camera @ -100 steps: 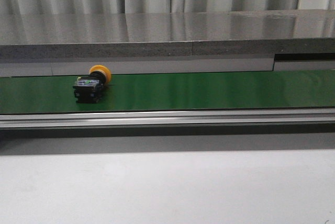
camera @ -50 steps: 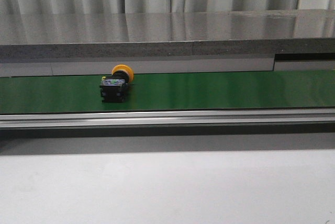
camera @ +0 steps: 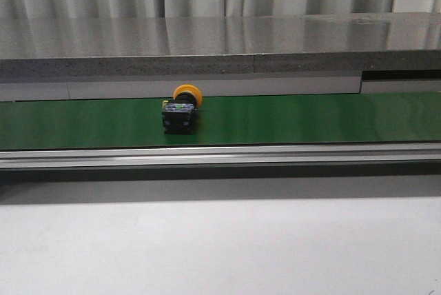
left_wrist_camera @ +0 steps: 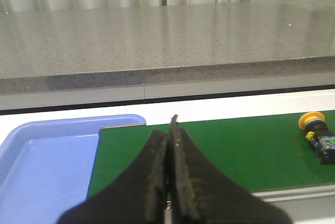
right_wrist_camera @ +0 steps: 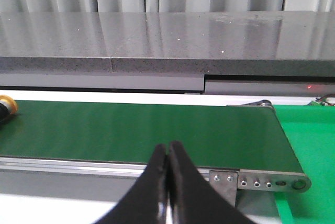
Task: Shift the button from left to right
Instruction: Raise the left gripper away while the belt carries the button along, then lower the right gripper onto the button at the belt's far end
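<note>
The button point(camera: 181, 110) lies on its side on the green conveyor belt point(camera: 289, 119), yellow-orange head toward the back, black body toward me, left of the belt's middle. It shows in the left wrist view point(left_wrist_camera: 317, 134) far off to one side, and its yellow head and part of its black body show at the edge of the right wrist view point(right_wrist_camera: 6, 107). My left gripper point(left_wrist_camera: 168, 135) is shut and empty over the belt's left end. My right gripper point(right_wrist_camera: 167, 150) is shut and empty near the belt's front rail. Neither gripper shows in the front view.
A blue tray point(left_wrist_camera: 47, 156) sits at the belt's left end. A grey stone ledge point(camera: 220, 43) runs behind the belt. A metal rail point(camera: 220, 156) runs along its front. The belt's right end with bolts point(right_wrist_camera: 261, 182) borders a green mat point(right_wrist_camera: 309, 140).
The button has moved to the right along the belt, from the far left toward the middle. Its pose is unchanged.
</note>
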Motion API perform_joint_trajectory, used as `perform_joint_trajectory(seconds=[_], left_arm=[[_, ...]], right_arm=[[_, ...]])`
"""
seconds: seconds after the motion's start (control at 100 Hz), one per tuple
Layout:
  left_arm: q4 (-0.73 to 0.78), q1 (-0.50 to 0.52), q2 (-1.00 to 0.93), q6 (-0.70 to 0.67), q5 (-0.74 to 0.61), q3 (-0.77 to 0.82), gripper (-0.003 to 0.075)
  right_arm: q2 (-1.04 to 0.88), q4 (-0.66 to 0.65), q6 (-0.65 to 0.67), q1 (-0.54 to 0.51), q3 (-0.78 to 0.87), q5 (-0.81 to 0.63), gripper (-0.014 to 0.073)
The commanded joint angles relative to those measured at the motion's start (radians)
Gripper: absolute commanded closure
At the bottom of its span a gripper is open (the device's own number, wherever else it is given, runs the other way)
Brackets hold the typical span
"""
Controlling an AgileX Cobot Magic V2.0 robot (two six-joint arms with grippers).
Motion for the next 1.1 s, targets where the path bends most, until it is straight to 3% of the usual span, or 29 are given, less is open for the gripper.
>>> perform_joint_trajectory(seconds=[0.0,0.51,0.72,1.09], left_arm=[[-0.014,-0.008,0.006,0.000,-0.082,-0.028,0.0740],[-0.014,-0.008,0.006,0.000,-0.082,-0.028,0.0740],[-0.014,-0.008,0.006,0.000,-0.082,-0.028,0.0740],[-0.014,-0.008,0.006,0.000,-0.082,-0.028,0.0740]], right_arm=[[0.085,-0.001,-0.004,0.002,-0.095,-0.006,0.0662],[0.619,0.086,-0.004,0.002,-0.539,0.419,0.0662],[0.731,0.086,-0.004,0.002,-0.606,0.394,0.0662],[0.754,0.086,-0.004,0.002,-0.607,0.340,0.0658]])
